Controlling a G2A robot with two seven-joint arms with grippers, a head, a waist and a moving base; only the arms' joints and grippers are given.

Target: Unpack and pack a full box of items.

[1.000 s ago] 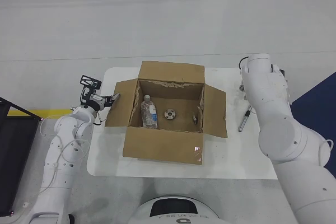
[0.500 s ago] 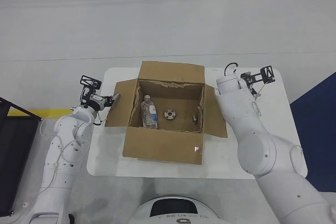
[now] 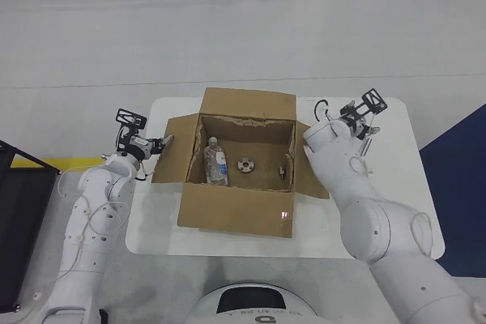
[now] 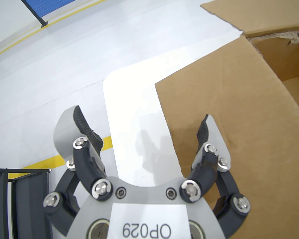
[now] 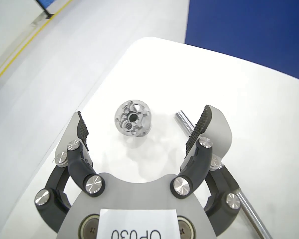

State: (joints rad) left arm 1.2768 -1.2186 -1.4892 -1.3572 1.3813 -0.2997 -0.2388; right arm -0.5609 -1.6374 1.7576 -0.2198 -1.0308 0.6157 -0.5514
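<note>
Right gripper (image 5: 142, 111), jaws wide over the metal hub (image 5: 133, 121) — a skewed close could snag the rod (image 5: 183, 121) beside it, or roll the hub away

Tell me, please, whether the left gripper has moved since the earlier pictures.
No. The left gripper stays beside the cardboard box, at its left flap.

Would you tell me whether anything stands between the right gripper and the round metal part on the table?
Nothing visible does. The open right gripper hangs over the round metal part; the metal rod lies on the table beside it, off to the side.
</note>
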